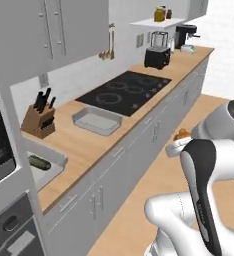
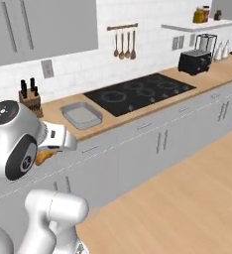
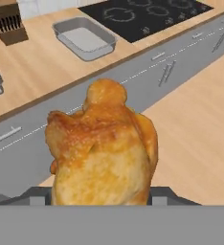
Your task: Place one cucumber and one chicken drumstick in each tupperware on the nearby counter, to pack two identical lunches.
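Note:
A golden-brown chicken drumstick (image 3: 102,153) sits between my gripper's (image 3: 102,194) jaws, which are shut on it; it hides the fingertips. From the base views the drumstick (image 1: 181,134) (image 2: 44,157) hangs over the floor in front of the cabinets, short of the counter (image 1: 84,145). One light-grey tupperware (image 1: 96,121) (image 2: 81,115) (image 3: 84,38) stands empty beside the cooktop. A second tupperware (image 1: 51,165) at the counter's left end holds a dark green cucumber (image 1: 39,162).
A wooden knife block (image 1: 39,120) (image 3: 6,21) stands by the wall between the two boxes. The black cooktop (image 1: 126,90) lies further right, then a toaster (image 1: 156,57). Pale grey cabinet fronts (image 3: 133,76) run below the counter, above wooden floor (image 2: 187,198).

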